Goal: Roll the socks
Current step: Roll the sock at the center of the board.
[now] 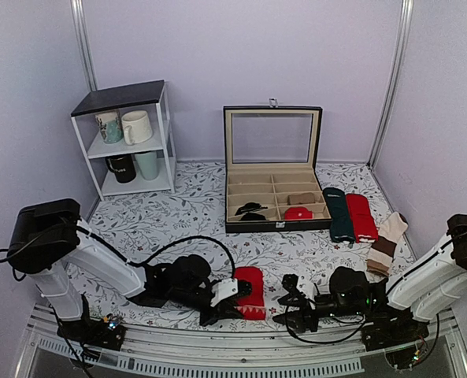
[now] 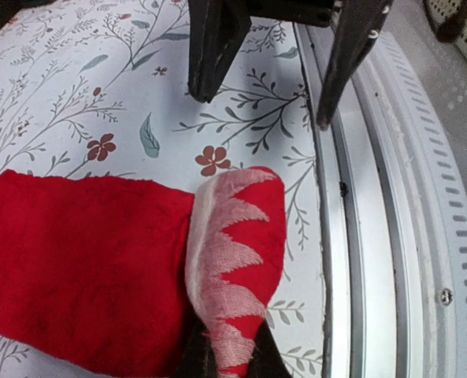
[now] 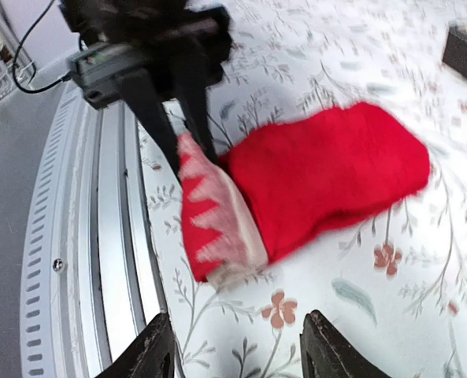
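Shelving (image 1: 123, 138) stands at the far left of the flower-patterned desk (image 1: 178, 213), with mugs (image 1: 136, 126) on its two levels. Nearer, the left arm reaches rightward along the near edge, and the left end effector (image 3: 192, 150) is closed tight on the pale, zigzag-patterned end of the socks (image 1: 250, 287), pinching that end up off the cloth. The socks lie as a short bright red bundle at the near middle of the desk, close to the metal rail, the red part stretching toward the far side and the gripped end nearest the rail. Behind them, at the far middle, a dark compartment box (image 1: 272, 193) sits with its glass lid upright; a few small dark, red and tan items lie in its compartments. Just right of the socks, the right end effector (image 3: 237, 350) hangs low with its fingers spread apart, holding nothing. Further right, a dark green sock (image 1: 339, 214) and a plain red sock (image 1: 361, 216) lie side by side, touching, beside the box, with beige-and-brown socks (image 1: 384, 242) nearer the right edge.
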### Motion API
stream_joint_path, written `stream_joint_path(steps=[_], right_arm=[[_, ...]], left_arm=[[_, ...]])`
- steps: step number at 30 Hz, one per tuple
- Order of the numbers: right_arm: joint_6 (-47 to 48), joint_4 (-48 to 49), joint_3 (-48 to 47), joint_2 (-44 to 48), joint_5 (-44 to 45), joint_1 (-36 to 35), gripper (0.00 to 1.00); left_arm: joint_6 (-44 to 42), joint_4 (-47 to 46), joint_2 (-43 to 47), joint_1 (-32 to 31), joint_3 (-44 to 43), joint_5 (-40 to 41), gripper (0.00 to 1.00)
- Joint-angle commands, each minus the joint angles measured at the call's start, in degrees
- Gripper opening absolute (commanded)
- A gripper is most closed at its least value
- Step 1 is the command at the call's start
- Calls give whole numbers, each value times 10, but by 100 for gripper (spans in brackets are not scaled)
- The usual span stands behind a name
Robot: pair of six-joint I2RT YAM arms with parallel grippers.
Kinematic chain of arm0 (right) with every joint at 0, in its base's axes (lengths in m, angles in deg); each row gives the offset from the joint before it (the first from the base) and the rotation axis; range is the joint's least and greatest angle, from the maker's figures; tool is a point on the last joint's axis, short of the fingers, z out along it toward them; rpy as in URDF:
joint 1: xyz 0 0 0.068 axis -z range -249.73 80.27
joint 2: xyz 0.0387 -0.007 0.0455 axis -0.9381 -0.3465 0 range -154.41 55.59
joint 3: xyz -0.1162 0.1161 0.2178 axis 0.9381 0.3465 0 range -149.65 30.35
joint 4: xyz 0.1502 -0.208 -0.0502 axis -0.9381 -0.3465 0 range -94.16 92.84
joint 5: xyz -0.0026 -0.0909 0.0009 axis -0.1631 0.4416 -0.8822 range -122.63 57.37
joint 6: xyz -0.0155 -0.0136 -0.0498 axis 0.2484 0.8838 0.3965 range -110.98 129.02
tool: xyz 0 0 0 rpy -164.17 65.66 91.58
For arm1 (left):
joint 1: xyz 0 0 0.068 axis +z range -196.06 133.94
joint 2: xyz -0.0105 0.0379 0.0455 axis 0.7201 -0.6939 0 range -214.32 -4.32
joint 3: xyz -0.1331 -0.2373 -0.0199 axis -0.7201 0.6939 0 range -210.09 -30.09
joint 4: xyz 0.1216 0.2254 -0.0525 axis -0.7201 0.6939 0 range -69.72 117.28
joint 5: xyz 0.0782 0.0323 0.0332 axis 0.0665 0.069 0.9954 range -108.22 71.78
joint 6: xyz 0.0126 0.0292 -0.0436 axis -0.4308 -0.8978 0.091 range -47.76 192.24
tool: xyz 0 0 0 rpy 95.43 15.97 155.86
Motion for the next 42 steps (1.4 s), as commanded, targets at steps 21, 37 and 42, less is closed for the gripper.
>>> stream_joint_path(steps=[21, 37, 42], right_arm=[[147, 65, -99, -159, -35, -21, 47], [39, -19, -123, -207, -80, -11, 7], [-44, -59, -117, -207, -121, 14, 7]], left_arm=[[57, 60, -44, 21, 18, -30, 0], [53, 39, -5, 20, 31, -4, 19], [-14, 3, 140, -24, 72, 128, 28]])
